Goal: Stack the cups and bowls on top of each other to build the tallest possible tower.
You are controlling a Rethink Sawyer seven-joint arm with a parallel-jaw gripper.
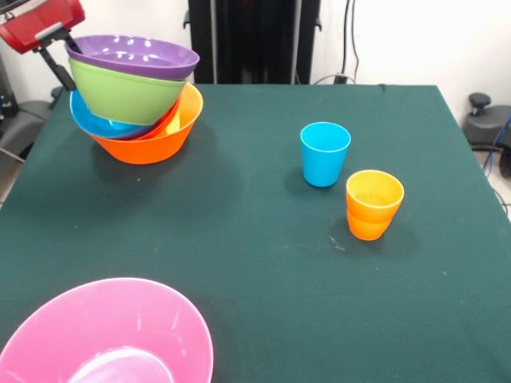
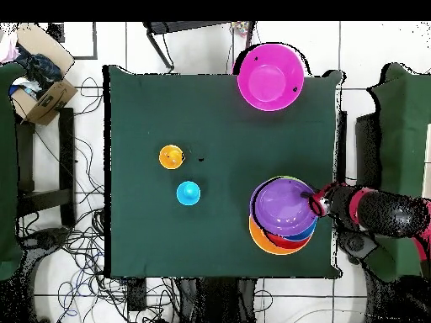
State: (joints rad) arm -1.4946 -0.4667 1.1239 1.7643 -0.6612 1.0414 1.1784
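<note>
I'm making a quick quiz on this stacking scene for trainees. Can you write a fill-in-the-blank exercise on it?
1. The top bowl of the tower is ____.
2. The tower's base is the big ____ bowl.
3. Alone at the table's near edge in the front view sits the ____ bowl.
4. Beside the orange cup stands a ____ cup.

Missing words: purple; orange; pink; blue

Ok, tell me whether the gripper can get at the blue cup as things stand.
Probably yes. The blue cup stands upright and alone on the table, apart from the orange cup. The gripper is at the bowl tower, with bare cloth between.
</note>
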